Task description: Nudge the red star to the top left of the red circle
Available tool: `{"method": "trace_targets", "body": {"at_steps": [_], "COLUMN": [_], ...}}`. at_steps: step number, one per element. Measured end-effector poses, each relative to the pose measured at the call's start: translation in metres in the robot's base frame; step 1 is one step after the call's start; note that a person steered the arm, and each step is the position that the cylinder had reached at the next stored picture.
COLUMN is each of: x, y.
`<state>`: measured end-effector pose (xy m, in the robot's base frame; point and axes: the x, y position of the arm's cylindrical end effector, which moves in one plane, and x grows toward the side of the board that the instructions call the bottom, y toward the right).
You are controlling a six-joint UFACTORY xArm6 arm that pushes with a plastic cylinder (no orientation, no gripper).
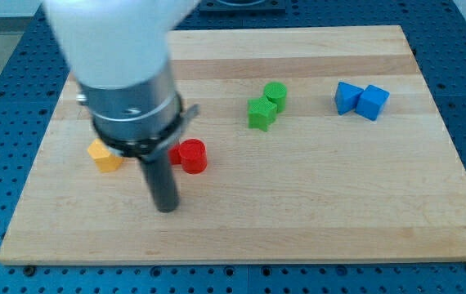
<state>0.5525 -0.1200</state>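
Note:
The red circle (191,155) lies left of the board's middle. Part of the red star shows just left of the red circle; the arm's body (127,73) covers much of the board's upper left and partly hides it. My tip (166,209) rests on the board just below and to the left of the red circle, apart from it. It is below and to the right of a yellow block (104,154).
A green star (260,113) and a green circle (275,94) touch each other above the board's middle. Two blue blocks (347,97) (373,102) sit together at the upper right. The wooden board (315,212) ends near the view's bottom.

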Motion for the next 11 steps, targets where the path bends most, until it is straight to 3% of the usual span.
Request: {"method": "trace_targets", "body": {"at_steps": [8,10,11], "x": [-0.076,-0.02,-0.015], "y": [-0.011,-0.027,-0.072]}}
